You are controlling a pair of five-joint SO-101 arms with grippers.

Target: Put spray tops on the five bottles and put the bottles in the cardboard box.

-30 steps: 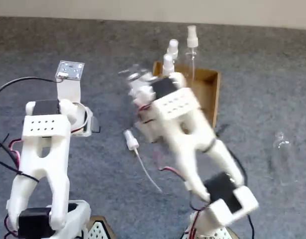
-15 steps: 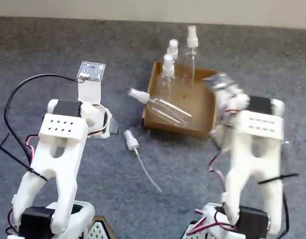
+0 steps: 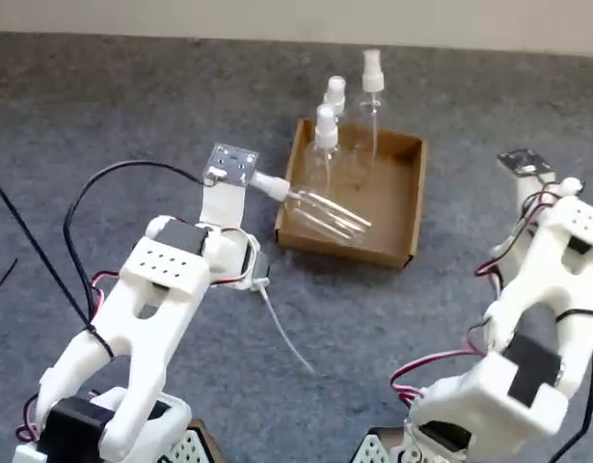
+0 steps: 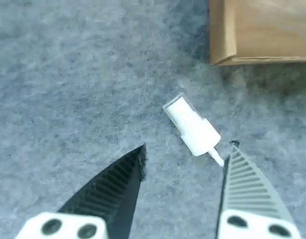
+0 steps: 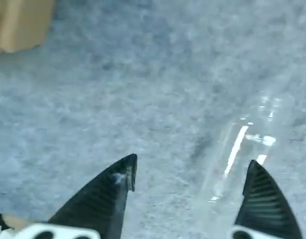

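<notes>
A loose spray top (image 4: 192,130) lies on its side on the grey carpet (image 3: 132,96), lower centre-left of the high view, with its thin dip tube (image 3: 288,340) trailing toward the bottom edge. It looks light and hard, and the tube whippy, so pinch the white collar rather than the tube. The left gripper (image 4: 186,149) hangs just over it, jaws spread to either side.

An uncapped clear bottle (image 5: 237,154) lies between the spread jaws of the right gripper (image 5: 191,163). It is probably thin, slick plastic, best taken across the body.

The cardboard box (image 3: 407,207), upper centre, holds four topped bottles (image 3: 325,159), one of them lying over the rim.

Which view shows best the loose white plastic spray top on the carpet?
The left wrist view: the white plastic spray top lies close before the left gripper. The high view gives mainly its thin tube.
</notes>
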